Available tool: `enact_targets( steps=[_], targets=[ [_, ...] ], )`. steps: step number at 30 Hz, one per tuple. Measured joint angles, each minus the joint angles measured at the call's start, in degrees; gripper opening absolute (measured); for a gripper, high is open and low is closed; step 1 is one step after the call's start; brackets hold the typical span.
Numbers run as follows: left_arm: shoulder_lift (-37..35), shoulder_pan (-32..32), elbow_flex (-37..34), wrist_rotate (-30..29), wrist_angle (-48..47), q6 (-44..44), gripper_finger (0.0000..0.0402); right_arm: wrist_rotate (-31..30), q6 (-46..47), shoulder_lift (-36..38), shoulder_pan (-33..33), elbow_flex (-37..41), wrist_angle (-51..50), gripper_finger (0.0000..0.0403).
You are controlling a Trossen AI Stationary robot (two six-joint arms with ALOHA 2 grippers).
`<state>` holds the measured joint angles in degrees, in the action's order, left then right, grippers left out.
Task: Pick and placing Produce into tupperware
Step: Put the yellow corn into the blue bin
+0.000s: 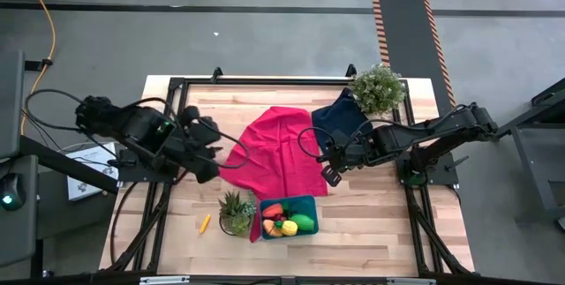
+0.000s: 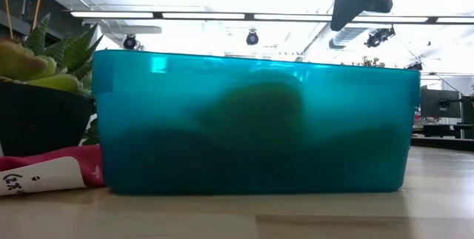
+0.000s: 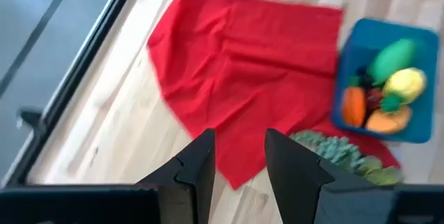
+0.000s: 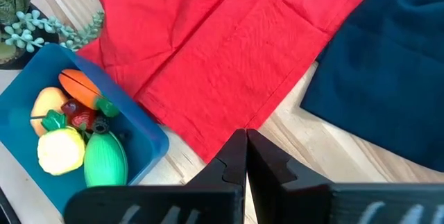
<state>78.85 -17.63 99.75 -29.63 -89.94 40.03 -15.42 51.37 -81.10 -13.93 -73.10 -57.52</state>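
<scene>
1. Seen from above: teal tupperware (image 1: 308, 206) near the front edge of the wooden table (image 1: 371, 223), its left end resting on a corner of the red cloth (image 1: 278, 151).
2. Packed inside, side by side: a red-orange carrot (image 4: 82, 85), a green oval (image 4: 105, 159), a yellow piece (image 4: 60, 149), an orange piece (image 4: 46, 104) and a small dark red piece (image 4: 78, 117).
3. Lying alone on bare wood left of the succulent pot (image 1: 236, 213), well apart from the container: a thin yellow stick (image 1: 205, 223).
4. Left gripper (image 1: 205, 163) poised over the table's left side beside the red cloth's left edge, fingers (image 3: 198, 170) a narrow gap apart, holding nothing.
5. Right gripper (image 1: 332, 175) hanging over the red cloth's right edge, behind the container, fingers (image 4: 232, 160) pressed together and empty.
6. Spread at the table's far right, partly under the right arm: a dark navy cloth (image 1: 338, 120), its edge meeting the red one.
7. Standing at the far right corner: a leafy potted plant (image 1: 378, 88).
8. From table height: the container's translucent teal wall (image 2: 252, 124) filling the frame, dim shapes of produce behind it, the succulent pot to its left.
</scene>
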Motion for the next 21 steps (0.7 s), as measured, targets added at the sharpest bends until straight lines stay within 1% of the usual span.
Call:
enact_targets(
  steps=[5,11,16,21],
  targets=[
    [-8.43,0.0,-12.46,0.92,-0.05,10.23,0.0113,0.46,-0.39,0.0,0.03,-0.01,0.08,0.0002],
    [-16.21,-0.02,-25.03,6.29,-0.12,25.42,0.0113,0.46,-0.39,0.0,0.07,0.0,0.22,0.0002],
    [-18.53,-0.02,-33.02,12.8,-0.08,32.49,0.0113,0.46,-0.41,0.0,0.07,0.0,0.79,0.0002],
    [-18.57,-0.02,-38.11,20.45,-0.07,36.33,0.0113,0.46,-0.41,0.0,0.07,-0.01,2.18,0.0002]
  ],
)
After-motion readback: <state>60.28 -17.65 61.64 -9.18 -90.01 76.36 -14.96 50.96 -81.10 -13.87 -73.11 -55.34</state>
